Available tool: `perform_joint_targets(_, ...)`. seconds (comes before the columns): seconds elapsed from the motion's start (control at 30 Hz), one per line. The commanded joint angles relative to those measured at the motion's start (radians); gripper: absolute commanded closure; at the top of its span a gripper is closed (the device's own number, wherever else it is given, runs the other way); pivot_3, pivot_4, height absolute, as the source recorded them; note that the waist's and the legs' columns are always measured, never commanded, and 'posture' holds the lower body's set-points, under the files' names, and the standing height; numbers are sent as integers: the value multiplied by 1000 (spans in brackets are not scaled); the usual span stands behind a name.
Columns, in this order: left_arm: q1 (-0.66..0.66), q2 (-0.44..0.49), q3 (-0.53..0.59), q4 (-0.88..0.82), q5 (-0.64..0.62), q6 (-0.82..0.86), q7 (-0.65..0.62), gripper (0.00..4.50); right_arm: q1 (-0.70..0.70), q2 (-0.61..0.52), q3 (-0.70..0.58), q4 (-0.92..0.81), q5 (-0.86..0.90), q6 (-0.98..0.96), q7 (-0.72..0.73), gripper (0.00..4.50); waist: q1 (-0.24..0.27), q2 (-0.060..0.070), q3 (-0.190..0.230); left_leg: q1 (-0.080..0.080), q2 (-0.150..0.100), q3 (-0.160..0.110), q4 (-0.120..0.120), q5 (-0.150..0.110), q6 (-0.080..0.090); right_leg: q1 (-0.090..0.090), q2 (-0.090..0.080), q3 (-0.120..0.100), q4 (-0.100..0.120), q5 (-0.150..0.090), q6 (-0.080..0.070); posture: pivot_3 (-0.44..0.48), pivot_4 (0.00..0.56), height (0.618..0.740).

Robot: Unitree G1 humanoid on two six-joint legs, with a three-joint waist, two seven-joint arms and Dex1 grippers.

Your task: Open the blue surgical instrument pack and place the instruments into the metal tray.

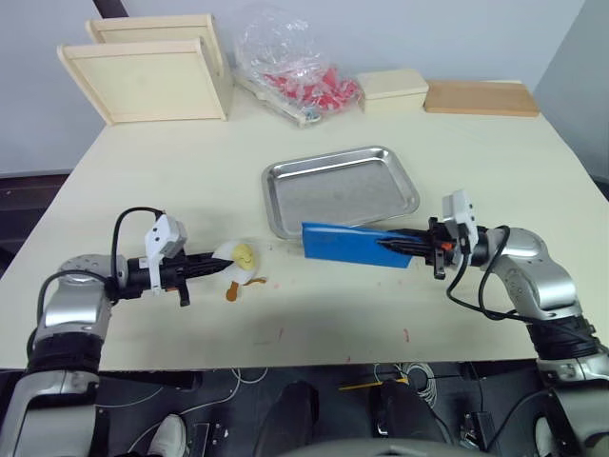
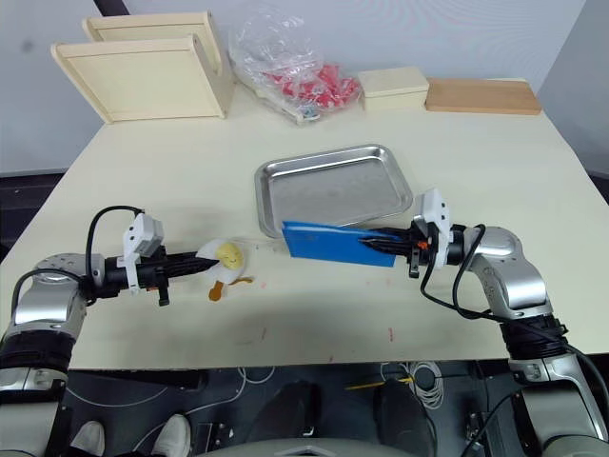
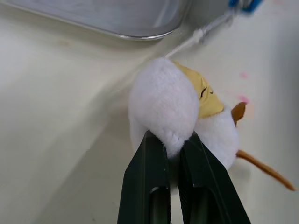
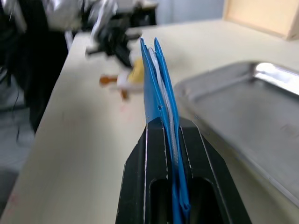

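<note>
The blue surgical instrument pack (image 1: 347, 243) is closed and held on edge just above the table, by the front rim of the metal tray (image 1: 343, 190). My right gripper (image 1: 398, 246) is shut on the pack's right end; in the right wrist view the pack (image 4: 156, 79) stands between the fingers (image 4: 149, 154). My left gripper (image 1: 217, 265) is shut on a small white and yellow plush toy (image 3: 163, 107) lying left of the pack. A thin pale cord (image 3: 201, 35) runs from the toy towards the pack. The instruments are hidden. The tray holds nothing.
Two pale wooden trays (image 1: 147, 76) lean at the back left. A crinkled clear bag of red items (image 1: 295, 67), a pale box (image 1: 392, 90) and a wooden board (image 1: 481, 97) line the back edge. The table's front edge lies just below both arms.
</note>
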Motion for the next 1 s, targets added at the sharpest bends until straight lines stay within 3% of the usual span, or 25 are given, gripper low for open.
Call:
perform_joint_targets(0.03, -16, 59, 24, -29, -40, 61, -81, 4100, -19, -2, 17, -2, -40, -83, 25, 4500, -2, 0, 0, 0, 0, 0, 0, 0, 0, 0, 0, 0, 0, 0, 0, 0, 150, 740)
perform_joint_targets(0.13, -41, 105, 17, -15, -22, 69, -121, 3474, -31, 9, 31, 13, -49, -100, 38, 4500, 0, -2, 1, 0, 0, 0, 0, 0, 0, 0, 0, 0, -1, 0, 0, 0, 150, 740)
perform_joint_targets(0.17, -56, 116, 17, -1, -16, 61, -134, 2905, -35, 13, 29, 16, -46, -98, 38, 4500, 0, -4, 2, 0, 0, -1, 0, 0, 0, 0, 0, 0, -1, 0, 0, 0, 150, 740)
perform_joint_targets(0.3, -144, 140, 30, 41, -33, 84, -158, 1860, -38, 17, 21, 14, -34, -90, 40, 4500, 5, -5, 3, 0, 0, -1, 0, 0, 0, 0, 0, -1, 0, 0, 0, 0, 150, 740)
perform_joint_targets(0.33, -163, 142, 34, 43, -45, 101, -164, 1193, -36, 16, 19, 12, -31, -87, 41, 4500, 4, -5, 3, 0, 0, -1, 0, 0, 0, 0, 0, -1, 0, 0, 0, 0, 150, 740)
perform_joint_targets(0.47, -203, 163, 22, 10, -130, 191, -172, 97, -22, 15, 13, -5, -20, -79, 36, 4500, 2, -6, 3, -1, 0, -1, 0, 0, 0, 0, 0, -1, -1, 0, 0, 0, 150, 740)
perform_joint_targets(0.57, -205, 151, -8, -18, -142, 186, -172, 97, -18, 17, 12, -13, -16, -73, 30, 4500, -1, -6, 3, -1, 0, -1, 0, 0, 0, 0, 0, -1, 0, 0, 0, 0, 150, 740)
perform_joint_targets(0.8, -177, -15, -40, -159, -130, 122, -126, 97, -10, 15, 6, -32, -1, -57, 25, 4500, 6, -6, 3, -1, 0, -1, 1, 0, 0, 0, 0, -1, 0, 0, 0, 0, 150, 740)
perform_joint_targets(1.0, -193, -83, -81, -160, -87, 65, -106, 97, -9, 4, 4, -35, 10, -48, 29, 4500, 0, -7, 4, -1, 0, -1, 1, 0, 0, 0, 1, 0, 1, 0, 0, 0, 150, 740)
